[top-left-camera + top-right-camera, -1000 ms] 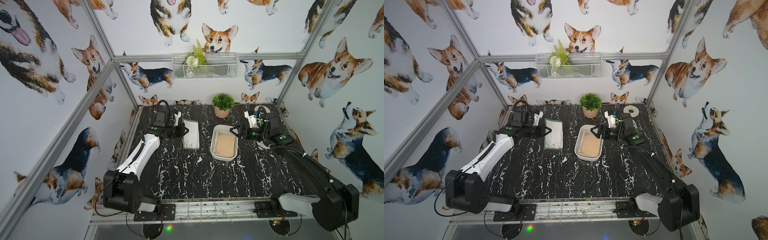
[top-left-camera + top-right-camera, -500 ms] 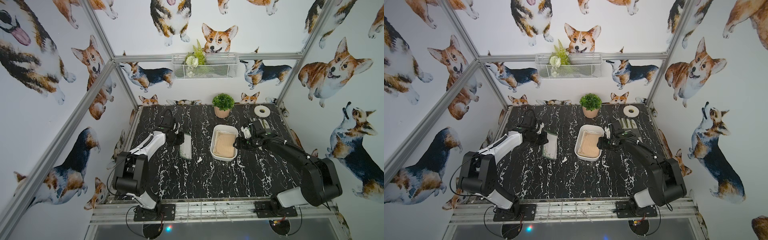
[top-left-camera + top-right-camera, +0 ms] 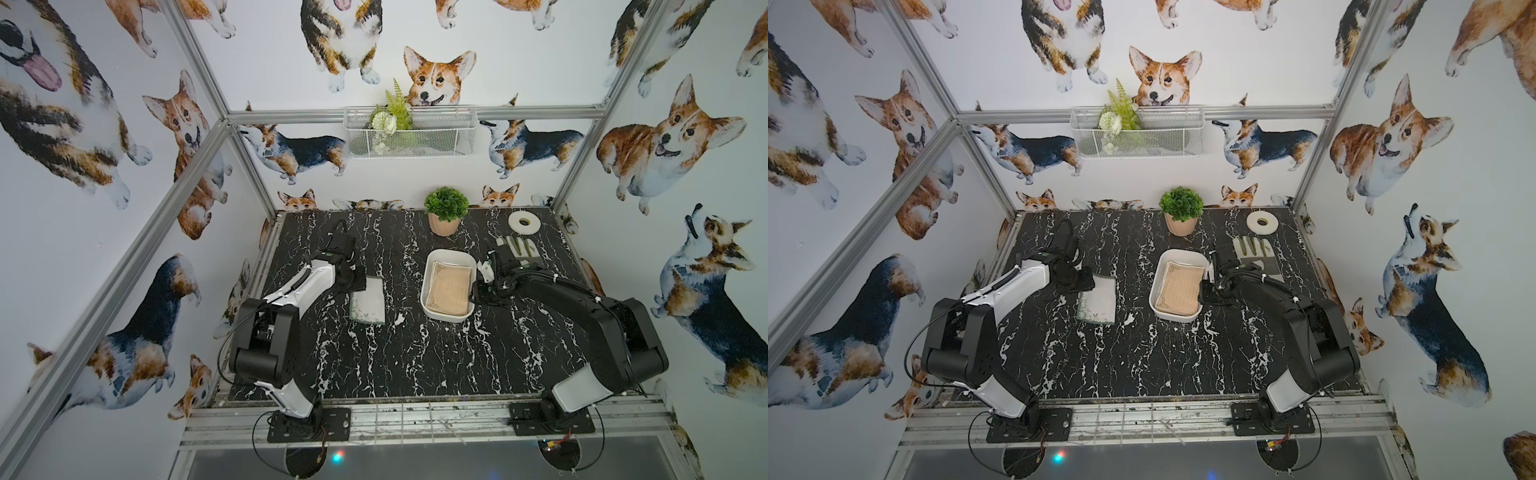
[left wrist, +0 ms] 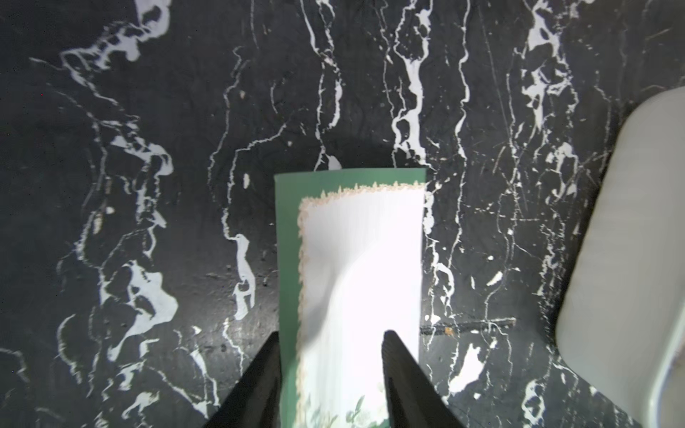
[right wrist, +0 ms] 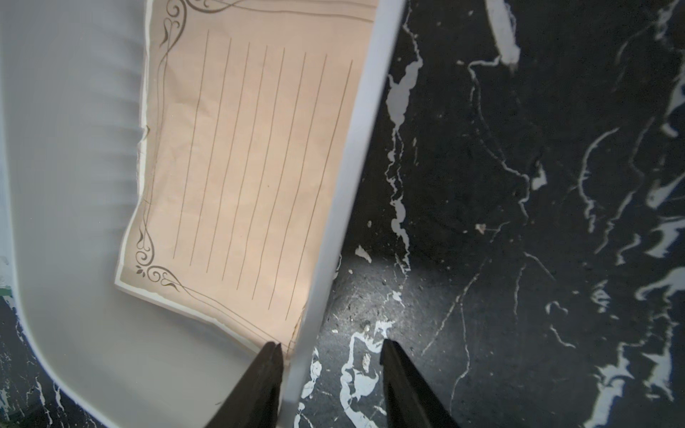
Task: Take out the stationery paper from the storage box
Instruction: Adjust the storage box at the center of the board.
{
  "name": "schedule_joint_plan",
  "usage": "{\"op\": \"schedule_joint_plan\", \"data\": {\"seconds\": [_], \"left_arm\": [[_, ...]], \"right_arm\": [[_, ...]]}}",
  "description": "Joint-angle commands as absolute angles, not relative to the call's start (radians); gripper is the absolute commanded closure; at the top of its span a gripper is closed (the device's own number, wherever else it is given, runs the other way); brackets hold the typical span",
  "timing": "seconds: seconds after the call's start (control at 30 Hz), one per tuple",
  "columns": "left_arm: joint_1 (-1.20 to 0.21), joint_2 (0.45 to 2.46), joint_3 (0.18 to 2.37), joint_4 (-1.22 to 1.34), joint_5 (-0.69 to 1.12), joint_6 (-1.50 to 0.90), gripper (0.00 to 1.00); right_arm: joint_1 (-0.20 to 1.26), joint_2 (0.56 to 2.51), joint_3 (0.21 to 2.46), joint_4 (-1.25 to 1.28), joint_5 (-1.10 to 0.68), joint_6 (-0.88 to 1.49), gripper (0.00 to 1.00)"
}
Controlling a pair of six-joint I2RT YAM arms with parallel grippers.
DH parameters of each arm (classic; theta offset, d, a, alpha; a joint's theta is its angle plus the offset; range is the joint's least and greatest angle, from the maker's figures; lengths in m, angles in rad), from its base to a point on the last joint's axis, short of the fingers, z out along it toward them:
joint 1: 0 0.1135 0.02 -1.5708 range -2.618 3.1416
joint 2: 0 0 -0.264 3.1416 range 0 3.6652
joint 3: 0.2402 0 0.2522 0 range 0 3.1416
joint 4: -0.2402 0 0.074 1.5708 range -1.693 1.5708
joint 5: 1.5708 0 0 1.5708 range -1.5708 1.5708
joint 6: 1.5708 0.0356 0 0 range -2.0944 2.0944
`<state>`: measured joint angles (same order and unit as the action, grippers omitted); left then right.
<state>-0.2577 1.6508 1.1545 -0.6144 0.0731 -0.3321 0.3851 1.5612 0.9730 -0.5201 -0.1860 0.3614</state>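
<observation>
You are looking at a table top (image 3: pixel 415 353) with a black, white-veined marble look; the right wrist view shows its finish dull and finely scratched. Near its centre, the storage box (image 3: pixel 452 256) has smooth, glossy white plastic walls. The stationery paper (image 3: pixel 451 289) inside is matt tan paper with slightly ragged edges. At nine o'clock from the box, the green-bordered sheet (image 3: pixel 368 305) is thin, matt paper. At two o'clock, the work glove (image 3: pixel 519 247) looks like woven cloth, and the tape roll (image 3: pixel 524 222) beyond it is matt white. At twelve o'clock, on the back wall, the basket (image 3: pixel 409 137) is white wire mesh against brushed metal frame rails (image 3: pixel 540 111).
</observation>
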Motion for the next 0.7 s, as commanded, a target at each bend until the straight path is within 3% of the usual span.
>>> {"op": "schedule_joint_plan", "data": {"seconds": [0.0, 0.1, 0.3, 0.53, 0.6, 0.67], "left_arm": [[-0.259, 1.631, 1.176, -0.703, -0.064, -0.359, 0.48], [-0.259, 1.603, 1.186, -0.73, -0.118, -0.379, 0.42], [-0.259, 1.563, 1.186, -0.73, -0.114, -0.387, 0.41], [-0.259, 1.548, 1.183, -0.73, -0.094, -0.39, 0.41], [-0.259, 1.542, 1.183, -0.732, -0.097, -0.39, 0.41], [-0.259, 1.537, 1.184, -0.734, -0.099, -0.388, 0.41]], "right_arm": [[0.385, 1.583, 0.996, -0.524, -0.174, 0.339, 0.71], [0.385, 1.602, 1.016, -0.542, -0.162, 0.326, 0.79], [0.385, 1.643, 1.075, -0.573, -0.101, 0.261, 0.9], [0.385, 1.714, 1.174, -0.65, -0.011, 0.19, 0.92], [0.386, 1.718, 1.184, -0.649, -0.014, 0.196, 0.86], [0.385, 1.713, 1.194, -0.65, -0.004, 0.209, 0.54]]}}
